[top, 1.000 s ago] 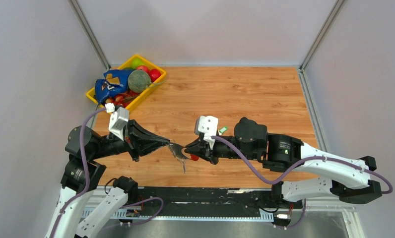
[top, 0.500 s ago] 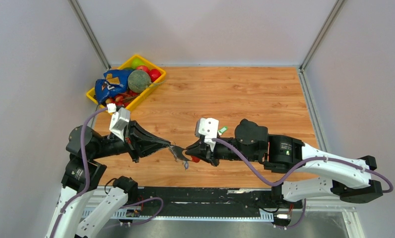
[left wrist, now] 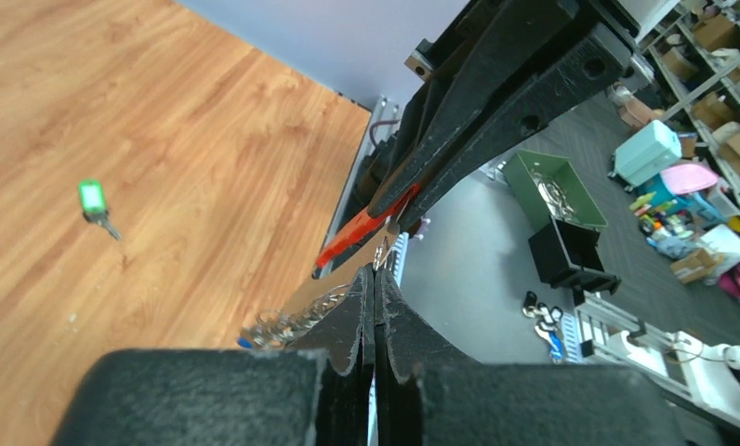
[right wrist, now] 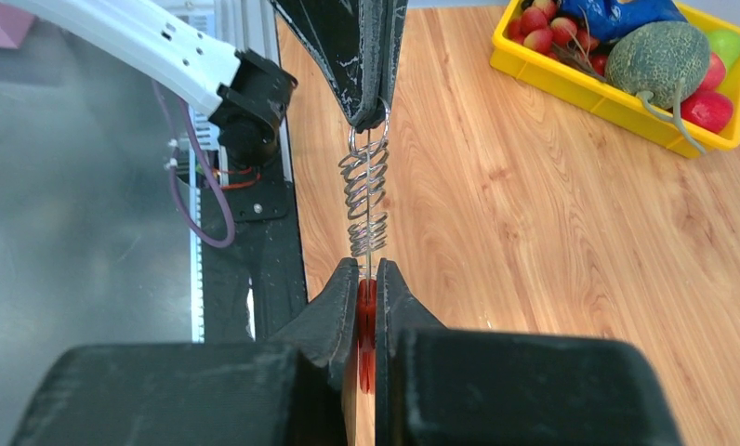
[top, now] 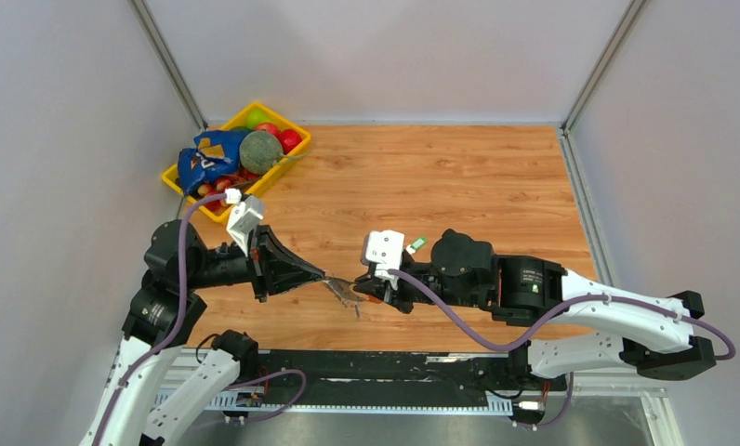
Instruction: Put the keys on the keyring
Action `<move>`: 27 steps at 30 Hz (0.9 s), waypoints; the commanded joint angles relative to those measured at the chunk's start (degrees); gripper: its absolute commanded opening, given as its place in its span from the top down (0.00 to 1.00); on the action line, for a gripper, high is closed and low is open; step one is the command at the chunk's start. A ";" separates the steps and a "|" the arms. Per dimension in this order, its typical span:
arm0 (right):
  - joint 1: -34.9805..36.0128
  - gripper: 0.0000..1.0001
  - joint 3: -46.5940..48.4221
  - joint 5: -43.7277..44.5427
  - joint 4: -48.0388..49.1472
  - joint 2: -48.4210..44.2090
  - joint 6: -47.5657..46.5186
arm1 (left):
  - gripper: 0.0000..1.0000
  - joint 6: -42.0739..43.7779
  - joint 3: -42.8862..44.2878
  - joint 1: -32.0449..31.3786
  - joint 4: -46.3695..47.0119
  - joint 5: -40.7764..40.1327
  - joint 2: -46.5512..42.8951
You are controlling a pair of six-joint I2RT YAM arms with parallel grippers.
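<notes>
keyring (right wrist: 367, 200) dangling midair, green key (left wrist: 92, 198) lying flat

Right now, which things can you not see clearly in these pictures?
- Top view: the keyring, between the left end effector and right end effector, is too small to show whether a key hangs on it.
- Right wrist view: the red key's tag is mostly hidden between the right fingers.
- Left wrist view: the coil's end is blurred and partly behind the left fingers.
- Blue key: no view shows it clearly.

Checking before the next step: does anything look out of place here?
The left gripper pinches the keyring and the right gripper pinches the red key, both above the table, while the green key lies apart on it. Neither is free to pick it up.
</notes>
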 commanded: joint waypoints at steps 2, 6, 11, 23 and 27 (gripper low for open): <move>0.79 1.00 -1.73 2.87 0.51 -0.56 -3.40 | 1.00 0.12 0.50 0.13 -6.46 2.08 2.74; 1.13 1.00 -3.88 3.05 0.40 -0.47 -4.83 | 1.00 -0.87 -1.18 0.16 -7.25 4.83 4.06; 1.36 1.00 -7.19 5.44 2.12 -1.52 -7.38 | 1.00 -5.11 -4.84 0.16 -4.61 8.43 4.60; 1.36 1.00 -10.73 4.04 4.19 -4.95 -9.77 | 1.00 -9.68 -13.33 -0.81 -2.23 11.50 2.09; 1.36 1.00 -11.39 3.54 3.99 -4.42 -9.48 | 1.00 -12.32 -14.66 -0.92 1.46 12.57 1.22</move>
